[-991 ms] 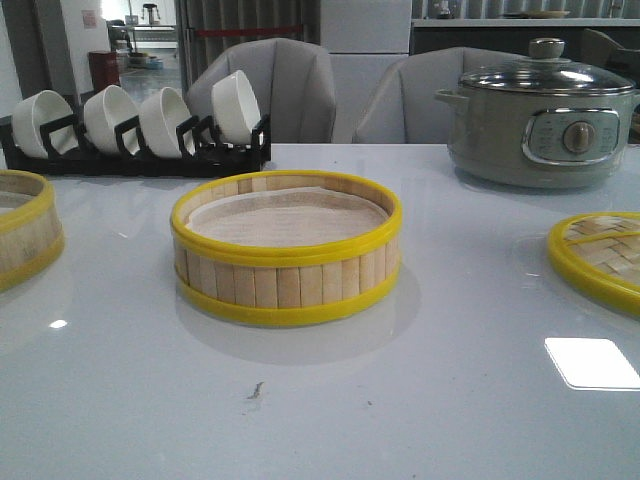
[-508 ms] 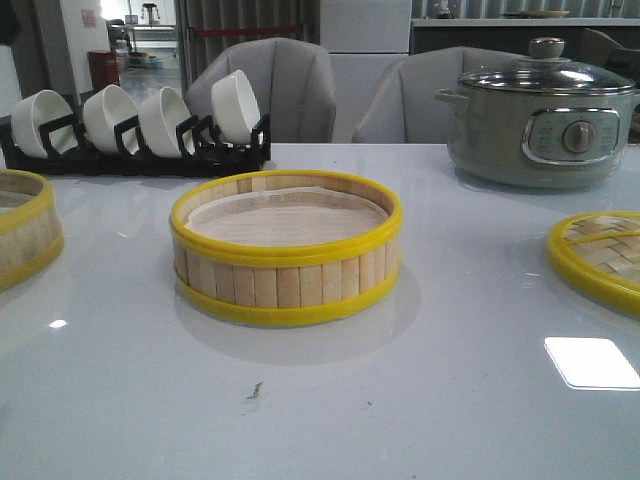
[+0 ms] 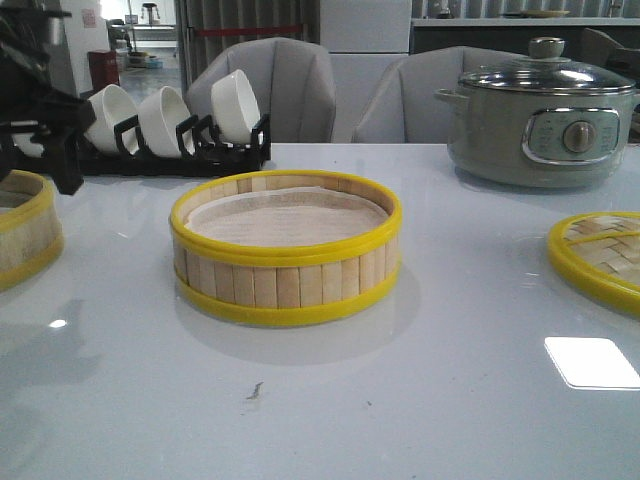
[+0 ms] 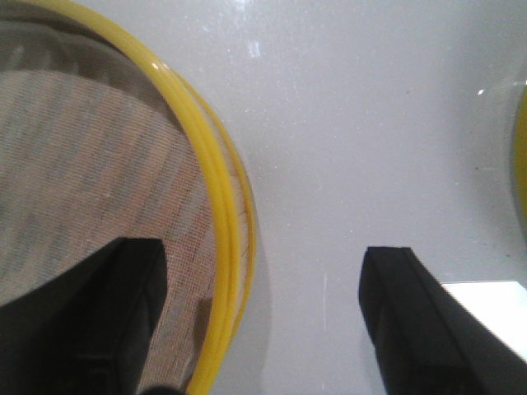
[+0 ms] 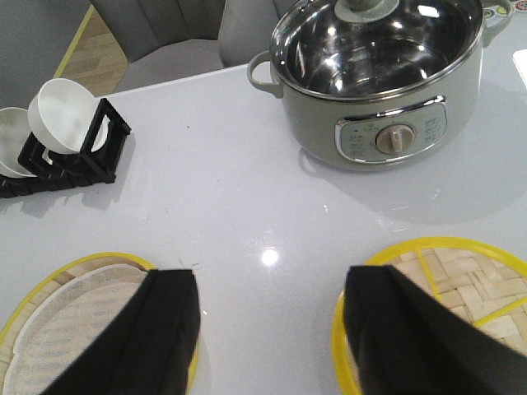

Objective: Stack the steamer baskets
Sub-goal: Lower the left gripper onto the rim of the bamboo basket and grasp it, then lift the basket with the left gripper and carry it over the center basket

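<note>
Nothing stacked yet. One round bamboo-slat steamer basket with yellow rim bands and white paper liner (image 3: pixel 286 248) sitting alone at centre frame on the glossy white counter (image 3: pixel 420 400); its twin (image 3: pixel 22 232) at the left edge, well apart. Black left hand (image 4: pixel 263 321) wide open and empty, poised over that left basket's rim (one finger above the liner, the other outside the rim). Right hand (image 5: pixel 272 337) likewise spread, holding nothing, between the centre basket and the flat woven-bamboo lid with yellow rim (image 3: pixel 600 255). Still to come: gripping, lifting, carrying across, setting down on the centre basket.
</note>
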